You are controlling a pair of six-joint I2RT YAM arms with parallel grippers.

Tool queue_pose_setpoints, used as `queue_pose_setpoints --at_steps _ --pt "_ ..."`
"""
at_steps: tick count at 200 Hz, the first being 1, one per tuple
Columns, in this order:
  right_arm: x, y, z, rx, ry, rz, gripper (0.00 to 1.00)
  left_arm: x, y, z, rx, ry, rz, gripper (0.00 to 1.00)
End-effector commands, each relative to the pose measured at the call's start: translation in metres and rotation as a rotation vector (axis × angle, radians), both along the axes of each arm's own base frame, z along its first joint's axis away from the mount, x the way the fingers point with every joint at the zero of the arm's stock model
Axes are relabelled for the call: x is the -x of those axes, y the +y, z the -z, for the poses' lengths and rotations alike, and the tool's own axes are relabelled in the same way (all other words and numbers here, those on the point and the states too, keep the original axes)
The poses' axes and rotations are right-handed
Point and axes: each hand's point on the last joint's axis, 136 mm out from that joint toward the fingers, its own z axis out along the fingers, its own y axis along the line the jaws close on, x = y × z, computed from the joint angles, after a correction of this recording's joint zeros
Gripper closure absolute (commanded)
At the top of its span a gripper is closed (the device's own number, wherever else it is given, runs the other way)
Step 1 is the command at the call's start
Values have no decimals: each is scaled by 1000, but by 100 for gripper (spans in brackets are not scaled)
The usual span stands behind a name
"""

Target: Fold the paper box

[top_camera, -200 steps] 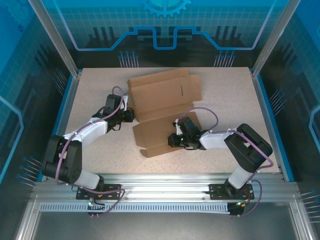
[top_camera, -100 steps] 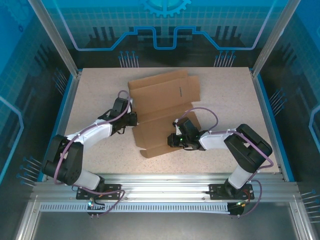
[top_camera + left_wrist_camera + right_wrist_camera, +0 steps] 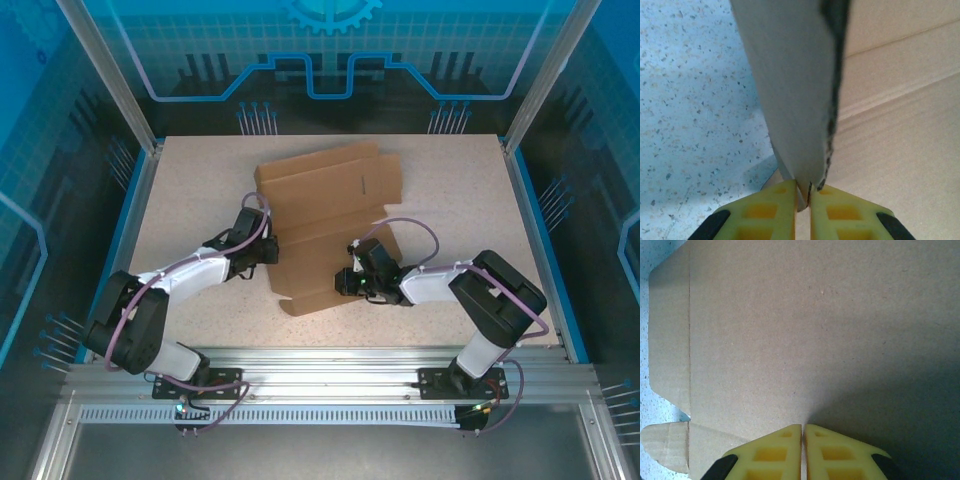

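The paper box [image 3: 330,195] is a flat brown cardboard sheet with flaps, lying in the middle of the table. My left gripper [image 3: 268,250] is at its left edge, shut on a side flap [image 3: 795,90]. In the left wrist view [image 3: 809,194] that flap stands up on edge above the panel [image 3: 900,150]. My right gripper [image 3: 346,283] is over the front panel, shut with nothing between its fingers. In the right wrist view its tips [image 3: 804,429] sit on or just above the cardboard [image 3: 790,330]; I cannot tell if they touch.
The speckled table [image 3: 190,190] has free room left of the sheet and at the right [image 3: 470,190]. Metal frame posts [image 3: 110,80] and blue walls close in the sides and back. A small tab [image 3: 665,445] sticks out at the front panel's corner.
My left gripper has moved right and nearer, carrying the side flap down and inward over the sheet's left edge. The right gripper has stayed almost still.
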Motion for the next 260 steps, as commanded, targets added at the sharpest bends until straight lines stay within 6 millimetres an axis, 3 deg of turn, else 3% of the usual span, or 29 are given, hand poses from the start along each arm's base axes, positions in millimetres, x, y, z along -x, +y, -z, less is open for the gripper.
queue_pose_setpoints --at_steps 1,53,125,199,230,260 --pt "28 -18 30 94 104 19 87 20 2 22 -13 81 -8 86" --pt "47 -10 34 90 117 -9 87 21 5 29 -27 92 -24 88" --pt "51 -16 36 95 117 9 87 14 5 -4 -4 58 -47 87" --pt "51 -16 36 87 111 8 87 -2 25 -53 166 16 -117 66" --pt "50 -14 36 83 109 1 86 -20 36 -73 205 18 -111 51" --pt "50 -13 35 79 106 -6 86 -47 55 -80 168 35 -98 50"
